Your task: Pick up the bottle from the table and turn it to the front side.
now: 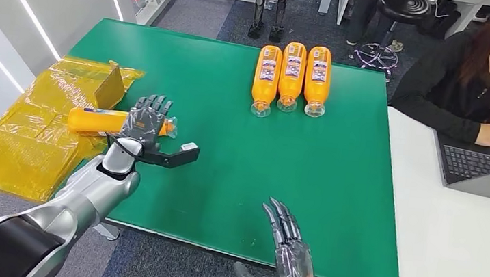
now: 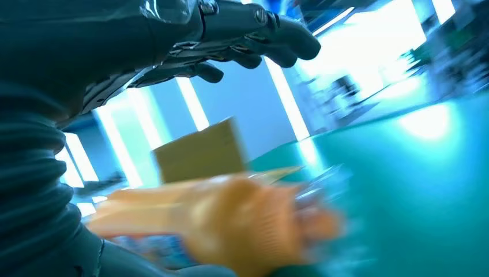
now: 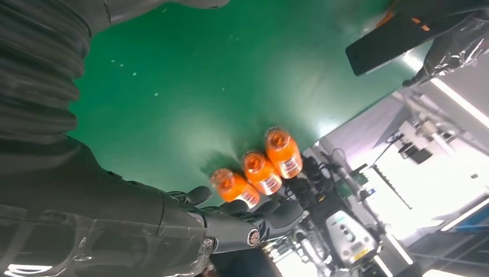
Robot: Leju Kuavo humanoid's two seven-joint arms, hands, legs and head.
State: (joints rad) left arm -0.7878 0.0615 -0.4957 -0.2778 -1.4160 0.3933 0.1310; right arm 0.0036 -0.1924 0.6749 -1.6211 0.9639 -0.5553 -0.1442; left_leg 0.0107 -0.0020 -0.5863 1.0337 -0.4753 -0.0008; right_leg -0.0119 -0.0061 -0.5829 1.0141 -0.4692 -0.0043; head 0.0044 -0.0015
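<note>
At the far left of the head view, a crumpled yellow plastic sheet (image 1: 29, 136) hangs off the edge of the green table (image 1: 241, 152), with a small cardboard box (image 1: 112, 84) standing on it. Just right of that, the orange bottle (image 1: 96, 121) lies on its side at the table's left edge, its clear neck pointing toward the table's middle. The left hand (image 1: 144, 124) lies palm-down over the bottle's neck end, fingers straight and open above the bottle, clear of it, and thumb below the palm; it is not gripping the bottle. Further right, at the far side of the table, three more orange bottles (image 1: 291, 76) lie side by side, touching, necks toward the robot. Near the table's front edge, the right hand (image 1: 291, 260) hovers with its fingers straight and slightly spread, holding nothing. At the far right, a person (image 1: 476, 73) in a dark top sits at a white desk (image 1: 451, 243) beside a laptop (image 1: 486, 167).
</note>
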